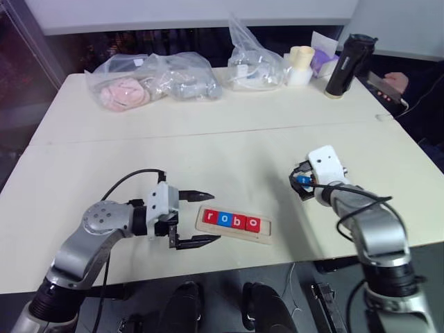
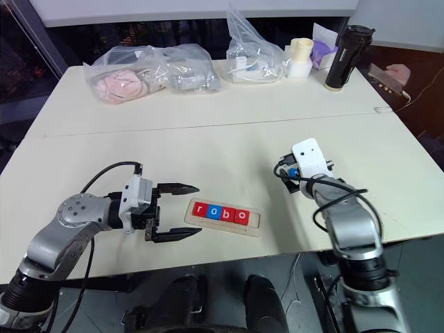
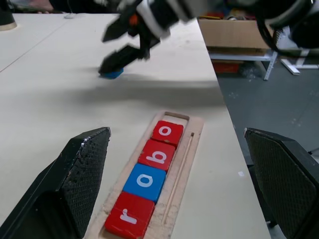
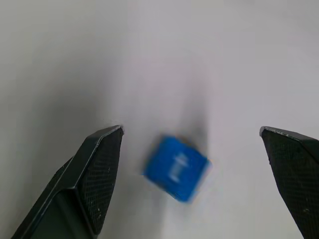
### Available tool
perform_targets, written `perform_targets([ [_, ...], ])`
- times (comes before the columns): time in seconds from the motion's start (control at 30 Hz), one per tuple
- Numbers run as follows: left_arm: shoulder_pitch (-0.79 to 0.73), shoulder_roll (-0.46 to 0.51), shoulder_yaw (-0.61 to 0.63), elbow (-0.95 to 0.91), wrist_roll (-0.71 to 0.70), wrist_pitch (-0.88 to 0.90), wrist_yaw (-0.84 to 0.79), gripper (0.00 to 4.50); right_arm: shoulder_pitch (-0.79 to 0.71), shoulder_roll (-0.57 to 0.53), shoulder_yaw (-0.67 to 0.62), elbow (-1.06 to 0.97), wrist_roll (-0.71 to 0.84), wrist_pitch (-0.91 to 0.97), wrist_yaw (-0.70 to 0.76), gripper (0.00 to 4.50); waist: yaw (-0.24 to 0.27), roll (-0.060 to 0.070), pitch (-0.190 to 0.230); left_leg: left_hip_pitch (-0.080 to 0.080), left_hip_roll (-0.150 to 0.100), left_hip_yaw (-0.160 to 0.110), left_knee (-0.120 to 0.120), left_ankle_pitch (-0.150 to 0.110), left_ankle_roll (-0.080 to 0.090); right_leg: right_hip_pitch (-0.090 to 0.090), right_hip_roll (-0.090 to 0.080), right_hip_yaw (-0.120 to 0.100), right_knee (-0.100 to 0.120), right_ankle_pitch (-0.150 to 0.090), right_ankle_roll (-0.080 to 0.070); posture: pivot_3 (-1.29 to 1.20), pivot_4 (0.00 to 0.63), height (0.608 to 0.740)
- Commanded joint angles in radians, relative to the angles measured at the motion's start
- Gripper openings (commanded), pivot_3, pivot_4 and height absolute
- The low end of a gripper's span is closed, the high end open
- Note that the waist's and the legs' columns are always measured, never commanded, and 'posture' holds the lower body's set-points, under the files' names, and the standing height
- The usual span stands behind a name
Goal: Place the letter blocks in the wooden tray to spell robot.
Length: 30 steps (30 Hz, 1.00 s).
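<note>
The wooden tray point(image 1: 266, 229) lies near the table's front edge. It holds a red r point(image 1: 211, 217), a blue o point(image 1: 225, 219), a red b point(image 3: 158, 154) and a red o point(image 3: 168, 133), with the right end slot bare. My left gripper point(image 1: 214, 216) is open at the tray's left end, fingers on either side of it, holding nothing. Farther right, a blue t block point(image 4: 176, 168) lies flat on the table. My right gripper point(image 4: 190, 130) hovers over it, open, one finger on each side and not touching it.
Clear plastic bags point(image 1: 152, 80) of parts, a cup point(image 1: 301, 64) and a black bottle point(image 1: 349, 66) stand along the table's far edge. A person's hand point(image 1: 395, 82) rests at the far right corner. A cardboard box point(image 3: 229, 32) sits on a low rack beyond the table's right side.
</note>
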Motion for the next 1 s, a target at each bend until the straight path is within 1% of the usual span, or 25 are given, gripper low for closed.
perform_targets([
  [0.03,-0.011,0.001,0.011,-0.020,-0.009,-0.010,0.000,4.50,-0.027,0.063,-0.033,0.009,-0.032,0.044,-0.081,4.44,-0.001,0.000,0.000,0.000,0.000,0.000,0.000,0.000,0.000,0.000,0.000,0.000,0.000,0.000,0.000,0.00,0.150,0.740],
  [0.23,-0.010,0.007,0.016,-0.019,-0.007,-0.011,0.000,4.50,-0.051,0.154,-0.089,0.048,-0.016,0.106,-0.114,4.44,-0.004,0.000,0.000,0.002,0.000,0.000,0.001,0.000,0.000,0.002,0.001,0.000,0.002,0.000,0.000,0.00,0.150,0.740],
  [0.37,-0.007,0.008,0.019,-0.019,-0.006,-0.013,0.003,4.50,-0.070,0.210,-0.162,0.058,-0.002,0.161,-0.126,4.44,-0.006,0.000,0.000,0.003,0.000,0.000,0.001,0.000,0.000,0.002,0.001,0.000,0.002,0.000,0.000,0.00,0.150,0.740],
  [0.4,-0.005,0.008,0.020,-0.019,-0.005,-0.015,0.003,4.50,-0.074,0.221,-0.180,0.057,0.003,0.177,-0.127,4.20,-0.006,0.000,0.000,0.003,0.000,0.000,0.001,0.000,0.000,0.002,0.001,0.000,0.002,0.000,0.000,0.00,0.150,0.740],
  [0.47,-0.002,0.009,0.021,-0.020,-0.005,-0.017,0.003,4.50,-0.082,0.244,-0.217,0.053,0.013,0.208,-0.129,3.60,-0.006,0.001,-0.001,0.003,0.000,0.000,0.001,0.000,0.000,0.002,0.001,0.000,0.002,0.000,0.000,0.00,0.150,0.740],
  [0.5,-0.001,0.009,0.022,-0.020,-0.005,-0.017,0.004,4.50,-0.087,0.258,-0.239,0.051,0.016,0.226,-0.135,3.03,-0.005,0.001,-0.001,0.003,0.000,0.000,0.001,0.000,0.000,0.002,0.001,0.000,0.002,0.000,0.000,0.00,0.150,0.740],
  [0.57,0.001,0.008,0.021,-0.018,-0.005,-0.019,0.004,4.50,-0.090,0.272,-0.268,0.045,0.026,0.245,-0.133,2.14,-0.001,0.001,-0.001,0.003,0.000,-0.001,0.001,0.000,0.000,0.002,0.001,0.000,0.002,0.000,0.000,0.00,0.150,0.740],
  [0.63,0.000,0.005,0.018,-0.016,-0.003,-0.020,0.005,4.50,-0.091,0.276,-0.285,0.038,0.034,0.257,-0.127,1.16,0.002,0.001,-0.001,0.003,0.000,-0.001,0.001,0.000,0.000,0.003,0.001,-0.001,0.002,0.000,0.000,0.00,0.150,0.740],
  [0.7,-0.003,0.002,0.015,-0.014,-0.004,-0.021,0.005,4.50,-0.078,0.243,-0.272,0.003,0.046,0.282,-0.106,1.17,0.002,0.001,-0.001,0.003,0.000,0.000,0.001,0.000,0.000,0.003,0.000,-0.001,0.001,0.000,0.000,0.00,0.150,0.740],
  [0.77,-0.005,-0.001,0.010,-0.006,-0.003,-0.026,-0.001,4.50,-0.052,0.187,-0.249,-0.068,0.055,0.319,-0.081,1.17,0.003,0.001,-0.001,0.003,0.000,-0.001,0.001,0.000,0.000,0.003,0.000,-0.001,0.000,0.000,0.000,0.00,0.150,0.740],
  [0.87,-0.016,-0.006,0.003,0.011,0.000,-0.036,-0.012,4.50,0.007,0.094,-0.217,-0.247,0.107,0.430,-0.014,1.17,0.003,0.001,-0.001,0.002,0.000,-0.001,-0.001,0.000,0.000,0.002,0.000,-0.001,-0.001,0.000,0.000,0.00,0.150,0.740],
  [0.93,-0.021,-0.008,0.002,0.022,0.001,-0.042,-0.017,4.50,0.064,0.069,-0.227,-0.359,0.149,0.479,0.021,1.17,0.001,0.001,-0.001,0.000,0.000,-0.001,-0.002,0.000,0.000,0.000,0.000,-0.001,-0.001,-0.001,0.001,0.00,0.150,0.740],
  [1.0,-0.024,-0.010,-0.001,0.030,0.002,-0.048,-0.022,4.50,0.131,0.063,-0.248,-0.445,0.176,0.486,0.035,1.17,-0.004,0.001,-0.001,0.000,0.000,-0.001,-0.002,0.000,0.000,-0.001,0.001,-0.001,-0.001,-0.001,0.001,0.00,0.150,0.740],
])
